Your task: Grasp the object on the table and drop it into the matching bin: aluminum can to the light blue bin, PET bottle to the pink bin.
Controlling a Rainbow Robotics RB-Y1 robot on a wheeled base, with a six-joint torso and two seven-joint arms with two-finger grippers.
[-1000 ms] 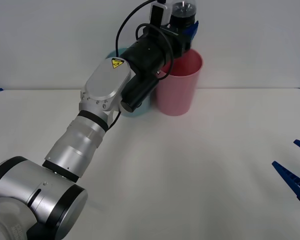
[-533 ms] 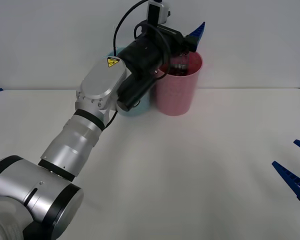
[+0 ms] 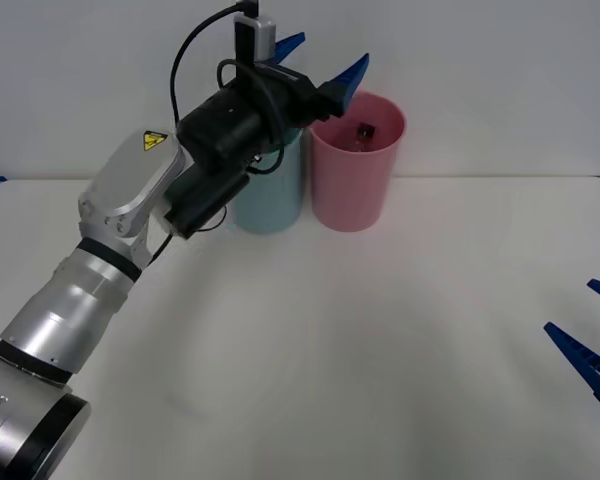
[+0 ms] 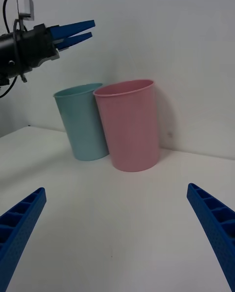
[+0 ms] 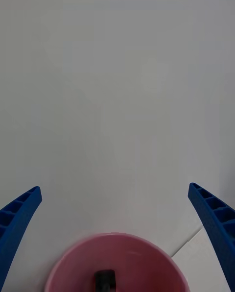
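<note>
Resting inside the pink bin (image 3: 357, 180) the PET bottle (image 3: 364, 131), left hand (image 3: 320, 62) spread empty above, right hand (image 3: 592, 345) apart, parked

Pink bin (image 3: 357, 185) plain pink; light blue bin (image 3: 270, 195) beside it plain pale blue. Table (image 3: 380, 340) white. Bottle cap (image 5: 105, 278) inside pink bin black. Left gripper (image 3: 318, 58) fingers blue, ribbed.

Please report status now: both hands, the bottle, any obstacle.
Left hand open, above the bins. Right hand open, low at the table's right edge. PET bottle inside pink bin. No obstacle seen.
</note>
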